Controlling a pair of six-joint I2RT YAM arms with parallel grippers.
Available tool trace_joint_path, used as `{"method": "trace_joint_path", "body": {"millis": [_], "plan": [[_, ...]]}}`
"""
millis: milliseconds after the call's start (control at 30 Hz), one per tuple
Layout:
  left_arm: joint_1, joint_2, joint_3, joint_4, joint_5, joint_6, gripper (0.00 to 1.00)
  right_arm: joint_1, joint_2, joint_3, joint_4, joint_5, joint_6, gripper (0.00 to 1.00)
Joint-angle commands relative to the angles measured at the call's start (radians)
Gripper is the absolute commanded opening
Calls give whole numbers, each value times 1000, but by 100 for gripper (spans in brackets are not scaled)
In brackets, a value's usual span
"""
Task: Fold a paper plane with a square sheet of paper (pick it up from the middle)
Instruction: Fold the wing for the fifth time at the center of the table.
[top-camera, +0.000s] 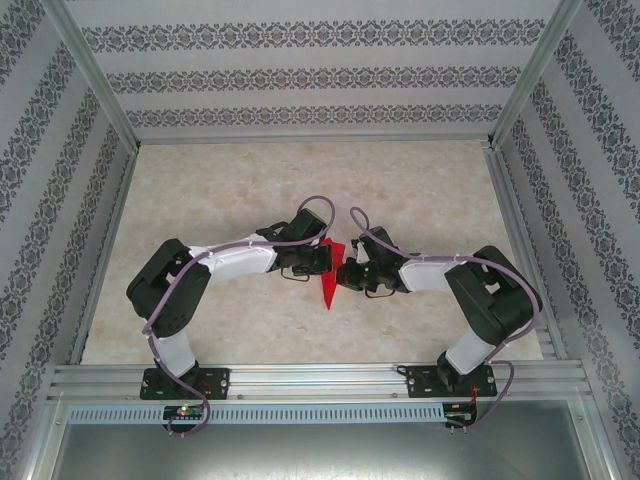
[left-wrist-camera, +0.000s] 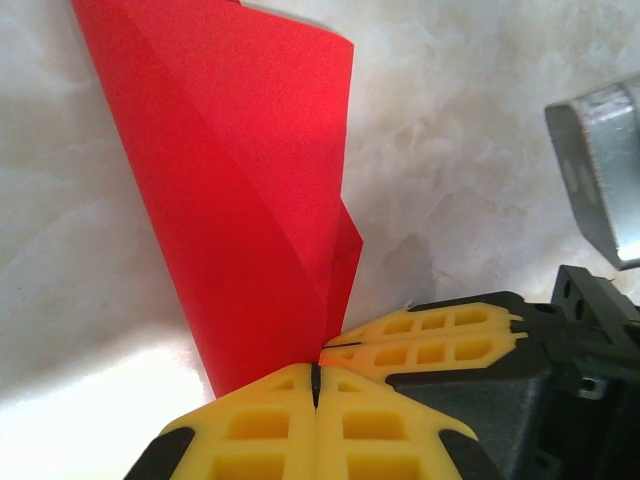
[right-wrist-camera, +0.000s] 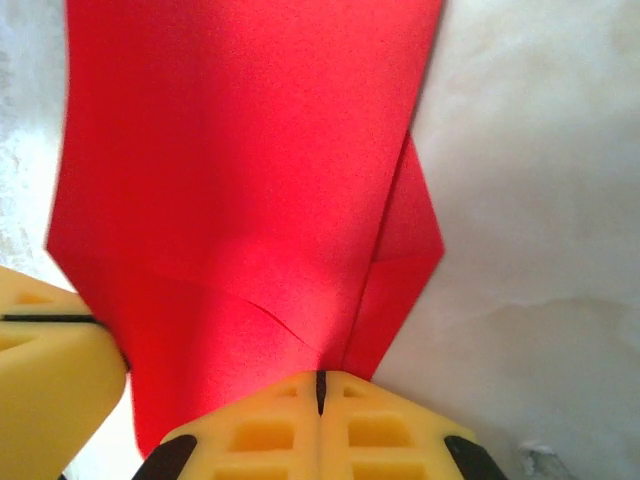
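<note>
The red paper plane (top-camera: 328, 287), folded narrow and creased, hangs between my two grippers at the table's middle, its point toward the near edge. My left gripper (top-camera: 326, 258) is shut on its upper edge from the left. My right gripper (top-camera: 346, 272) is shut on it from the right. In the left wrist view the paper (left-wrist-camera: 240, 180) rises from my closed left gripper (left-wrist-camera: 316, 385), and the right gripper's yellow fingers (left-wrist-camera: 430, 335) meet it alongside. In the right wrist view the paper (right-wrist-camera: 250, 170) spreads out from the closed right gripper (right-wrist-camera: 321, 392), with a left finger (right-wrist-camera: 40, 370) at the edge.
The beige marbled table (top-camera: 300, 190) is boxed in by patterned walls (top-camera: 300, 75) and aluminium frame posts (top-camera: 515, 90). A metal rail (top-camera: 320, 380) runs along the near edge at the arm bases. A grey metal part (left-wrist-camera: 600, 160) shows at the right of the left wrist view.
</note>
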Motion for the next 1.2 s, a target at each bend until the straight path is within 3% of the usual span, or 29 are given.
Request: {"method": "trace_joint_path", "body": {"millis": [0,1167], "plan": [[-12,18,34,1,8,8,2,-11,15,1,-5,6,-27,2],[-14,159,121,20,38,24,2,-19,-33,-77,128,-22,17,1]]}}
